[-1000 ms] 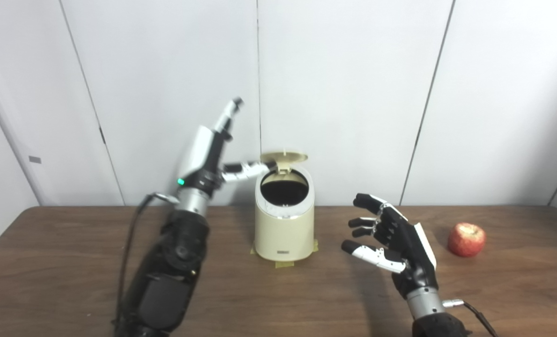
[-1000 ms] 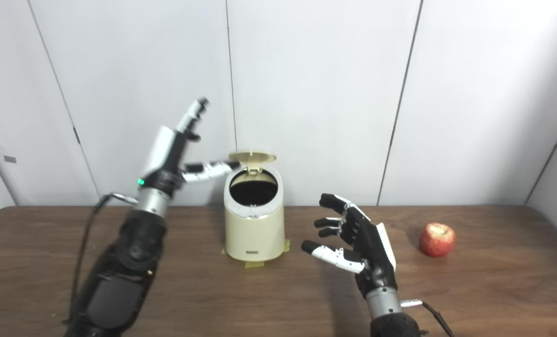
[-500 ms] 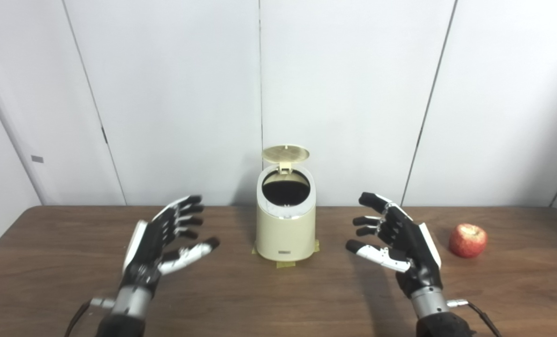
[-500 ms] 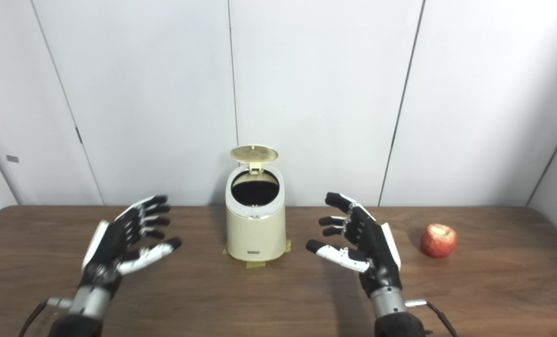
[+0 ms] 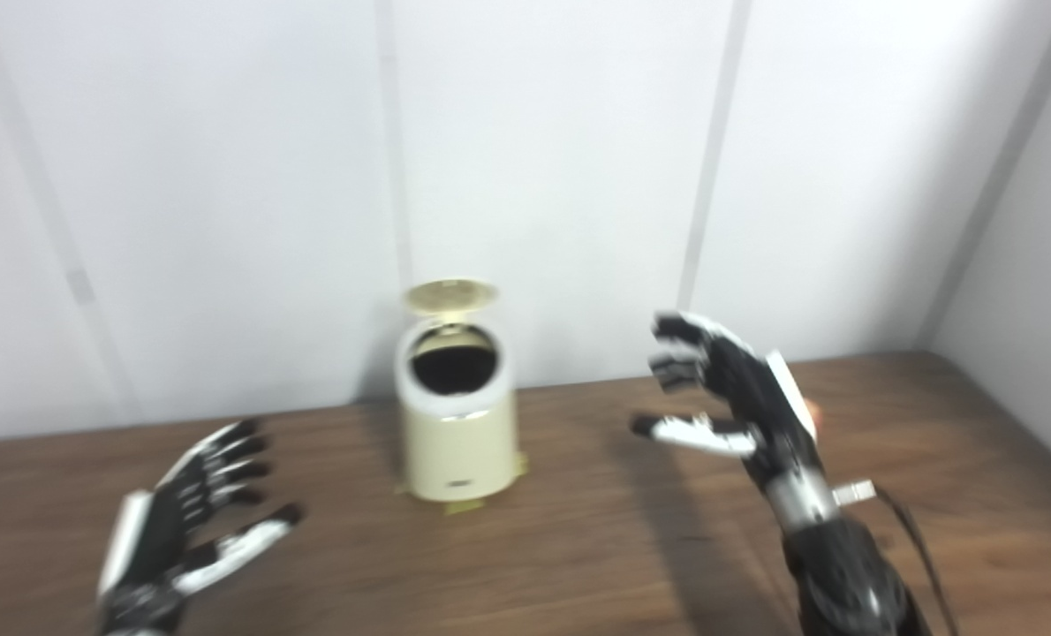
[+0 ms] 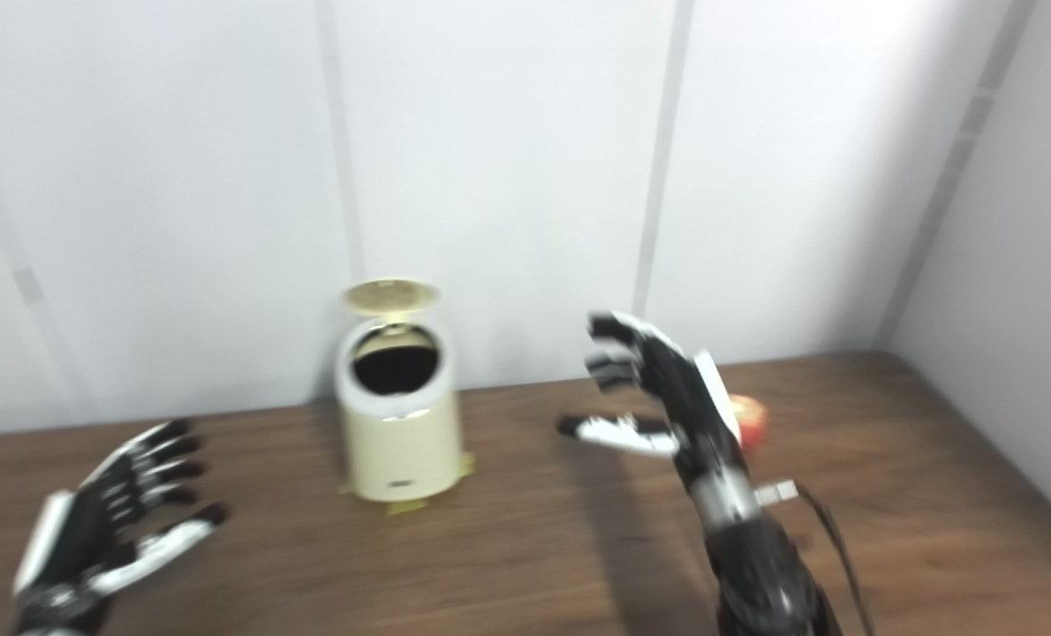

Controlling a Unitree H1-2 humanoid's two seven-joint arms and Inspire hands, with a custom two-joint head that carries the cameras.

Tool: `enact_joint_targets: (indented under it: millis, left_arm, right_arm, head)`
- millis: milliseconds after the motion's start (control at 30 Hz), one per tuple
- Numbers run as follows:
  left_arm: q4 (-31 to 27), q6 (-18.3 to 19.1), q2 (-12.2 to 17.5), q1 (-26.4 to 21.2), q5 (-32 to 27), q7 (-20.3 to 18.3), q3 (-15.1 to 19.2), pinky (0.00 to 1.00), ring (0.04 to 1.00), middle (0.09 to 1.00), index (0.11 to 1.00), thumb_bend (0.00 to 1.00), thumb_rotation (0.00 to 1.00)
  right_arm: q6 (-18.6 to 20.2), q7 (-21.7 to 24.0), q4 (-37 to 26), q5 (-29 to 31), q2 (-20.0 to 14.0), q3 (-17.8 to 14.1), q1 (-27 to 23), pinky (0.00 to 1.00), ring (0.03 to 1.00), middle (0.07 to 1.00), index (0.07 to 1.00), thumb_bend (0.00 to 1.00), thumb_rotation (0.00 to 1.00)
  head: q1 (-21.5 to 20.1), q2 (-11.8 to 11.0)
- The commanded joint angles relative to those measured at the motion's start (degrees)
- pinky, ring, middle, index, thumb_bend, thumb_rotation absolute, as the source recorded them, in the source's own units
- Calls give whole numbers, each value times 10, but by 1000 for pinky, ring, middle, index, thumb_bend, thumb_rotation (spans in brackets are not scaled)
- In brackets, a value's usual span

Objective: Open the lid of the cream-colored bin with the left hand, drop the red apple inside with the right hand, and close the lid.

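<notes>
Apple (image 6: 749,419) mostly hidden just behind right hand (image 6: 658,397); hand spread, holding nothing.

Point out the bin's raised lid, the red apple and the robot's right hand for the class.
lid (image 5: 451,296): left eye view, its underside.
red apple (image 6: 751,419): right eye view, the sliver showing past the hand.
right hand (image 6: 667,393): right eye view, its palm.

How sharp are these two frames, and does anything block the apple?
Left eye view: smeared all over, wall seams and bin soft; the right hand covers nearly all of the apple. Right eye view: equally smeared; more of the apple peeks out behind that hand. The left hand is blurred low at the edge. No glare; soft shadows on the table.
</notes>
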Motion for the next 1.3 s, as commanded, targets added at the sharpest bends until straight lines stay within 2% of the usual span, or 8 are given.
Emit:
enact_joint_targets:
  millis: [0, 167, 300, 467, 600, 800, 967, 1267]
  left_arm:
    - [1, -32, 13, -34, -5, -3, 5, 642, 732, 791, 831, 747, 172]
    - [31, -52, 22, -49, -11, -10, 4, 635, 732, 788, 831, 738, 180]
    - [27, -34, 18, -56, -11, -9, 5, 636, 744, 790, 820, 720, 105]
    - [29, -31, 15, -62, -11, -10, 5, 619, 731, 775, 796, 717, 11]
    - [27, -28, 13, -64, -11, -9, 6, 615, 728, 770, 797, 716, 0]
    - [12, -20, 12, -61, -5, -8, 5, 619, 730, 772, 793, 703, 0]
    - [-2, -10, 11, -58, -5, -8, 4, 614, 728, 771, 788, 698, 0]
    - [-17, 6, 9, -55, -8, -14, 0, 609, 718, 768, 795, 708, 0]
  right_arm:
    - [16, 8, -23, 6, -19, -9, -17, 617, 662, 769, 750, 774, 146]
    - [33, -11, -19, -35, -64, -34, -5, 572, 673, 777, 775, 795, 140]
    - [44, -26, 1, -83, -104, -55, 3, 649, 760, 793, 791, 780, 101]
    - [65, -18, 41, -88, -148, -72, -1, 759, 855, 857, 818, 792, 107]
    - [93, -3, 87, -91, -182, -67, -11, 868, 904, 903, 856, 805, 117]
    - [104, 15, 138, -90, -209, -54, -21, 875, 944, 941, 889, 835, 185]
    - [97, 37, 183, -82, -222, -40, -28, 821, 925, 935, 907, 858, 179]
    - [64, 51, 270, -82, -225, -4, -55, 886, 916, 910, 924, 872, 173]
  head:
    - [-22, -6]
    - [-55, -17]
    - [-61, -22]
    - [-66, -25]
    - [-65, -27]
    - [-66, -25]
    - [-63, -23]
    - [-61, -20]
